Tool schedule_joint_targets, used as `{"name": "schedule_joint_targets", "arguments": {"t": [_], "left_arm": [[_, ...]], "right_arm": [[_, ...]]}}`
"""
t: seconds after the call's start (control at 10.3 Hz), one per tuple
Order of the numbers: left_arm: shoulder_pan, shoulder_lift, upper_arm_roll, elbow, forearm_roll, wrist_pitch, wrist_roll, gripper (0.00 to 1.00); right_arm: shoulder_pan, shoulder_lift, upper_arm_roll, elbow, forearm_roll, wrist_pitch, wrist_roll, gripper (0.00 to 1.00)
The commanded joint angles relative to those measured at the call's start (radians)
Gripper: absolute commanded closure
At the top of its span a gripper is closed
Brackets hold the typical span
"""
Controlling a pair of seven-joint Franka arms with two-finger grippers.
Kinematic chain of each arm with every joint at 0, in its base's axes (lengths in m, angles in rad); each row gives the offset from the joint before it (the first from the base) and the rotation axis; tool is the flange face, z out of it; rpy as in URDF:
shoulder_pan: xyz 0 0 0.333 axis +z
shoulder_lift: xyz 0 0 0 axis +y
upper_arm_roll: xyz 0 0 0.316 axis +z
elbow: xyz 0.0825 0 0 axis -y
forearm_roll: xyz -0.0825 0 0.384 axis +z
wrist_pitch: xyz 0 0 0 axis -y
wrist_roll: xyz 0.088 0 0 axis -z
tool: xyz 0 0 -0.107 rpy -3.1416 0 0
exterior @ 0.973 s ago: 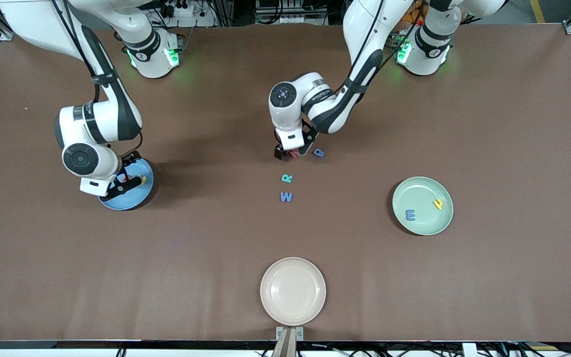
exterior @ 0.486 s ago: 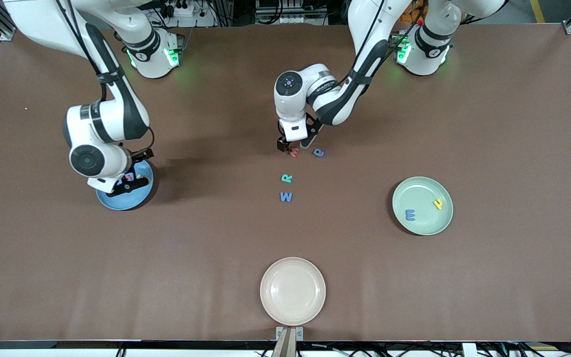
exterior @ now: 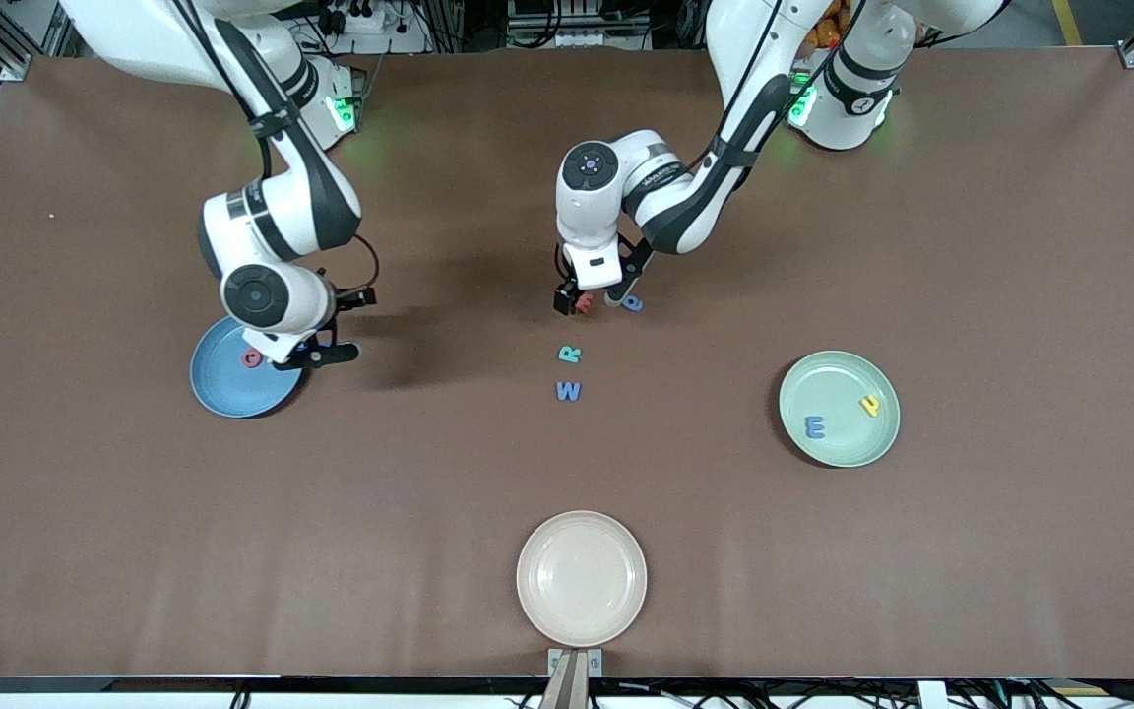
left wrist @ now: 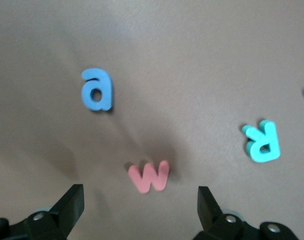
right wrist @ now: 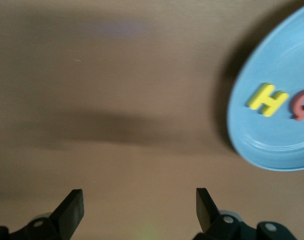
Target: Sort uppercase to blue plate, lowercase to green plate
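Observation:
My left gripper (exterior: pixel 587 298) hangs open low over the red lowercase m (exterior: pixel 582 303) (left wrist: pixel 149 176), one finger on each side, not touching it. The blue rounded lowercase letter (exterior: pixel 633 303) (left wrist: pixel 97 89) lies beside it. Nearer the camera lie the teal R (exterior: pixel 570 354) (left wrist: pixel 262 142) and the blue W (exterior: pixel 568 391). The blue plate (exterior: pixel 222 389) (right wrist: pixel 272 145) holds the red Q (exterior: pixel 251 358) (right wrist: pixel 303 104) and the yellow H (right wrist: pixel 267 99). My right gripper (exterior: pixel 343 323) (right wrist: pixel 139 205) is open and empty over bare table beside that plate. The green plate (exterior: pixel 839 448) holds a blue m (exterior: pixel 814 426) and a yellow y (exterior: pixel 869 405).
A beige plate (exterior: pixel 581 578) with nothing on it sits near the table's front edge, in the middle. Brown table stretches between the plates.
My right gripper has left the blue plate and moved toward the table's middle, uncovering the red Q. My left gripper has shifted slightly and stays open over the red m.

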Motion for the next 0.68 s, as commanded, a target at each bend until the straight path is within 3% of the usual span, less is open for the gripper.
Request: {"name": "schedule_joint_targets", "arguments": {"t": [0.0,0.29,0.58], "left_arm": [[0.001,0.022,0.017,0.000,0.046,0.029,-0.014,0.00],[-0.003,0.045,0.025,0.029,0.046,0.031,-0.014,0.00],[-0.004,0.083,0.025,0.071,0.045,0.031,-0.014,0.00]], "right_arm": [[0.007,-0.010,0.057,-0.008,0.023,0.041,0.121,0.01],[0.015,0.001,0.123,-0.013,0.023,0.124,0.245,0.01],[0.045,0.042,0.135,-0.016,0.023,0.222,0.331,0.00]]}}
